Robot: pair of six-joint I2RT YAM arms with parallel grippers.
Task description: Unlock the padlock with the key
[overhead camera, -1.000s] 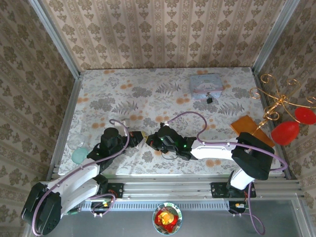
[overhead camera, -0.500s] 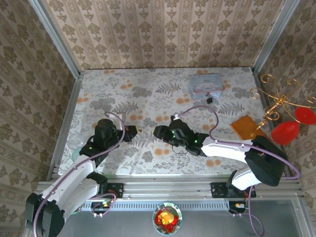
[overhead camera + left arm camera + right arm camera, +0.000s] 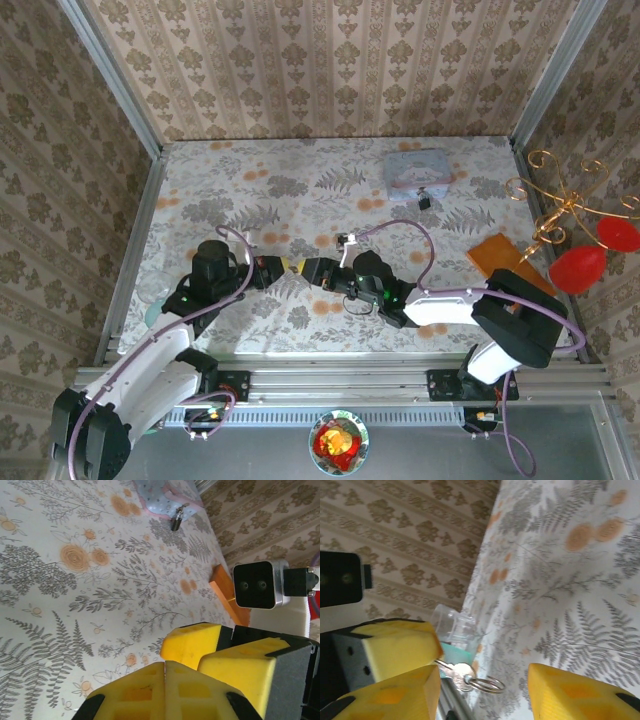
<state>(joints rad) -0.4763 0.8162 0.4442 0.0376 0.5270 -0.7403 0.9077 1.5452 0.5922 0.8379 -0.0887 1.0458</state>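
Left jaws: clenched, the two yellow pads pressed flat together along one seam at the bottom of the left wrist view. In the overhead view they sit just left of centre, tips pointing right.
Key: silvery, lower left of the right wrist view. One end runs in at the tip of the left jaws, which are grasping it.
Key ring: a thin wire loop on the key's free end, in the gap between the right jaws.
Right jaws: released, the yellow fingertips standing wide apart toward the two bottom corners of the right wrist view. Overhead they meet the left jaws nose to nose at mid-frame. I cannot tell whether one of their pads touches the key.
Padlock: tiny and dark, lying on the worktop in the upper right of the overhead view, well apart from both pairs of jaws.
Tin: pale blue, rectangular, just above the padlock.
Orange block: flat, near the right edge of the worktop.
Clear cup: at the worktop's edge, with a teal lid beside it.
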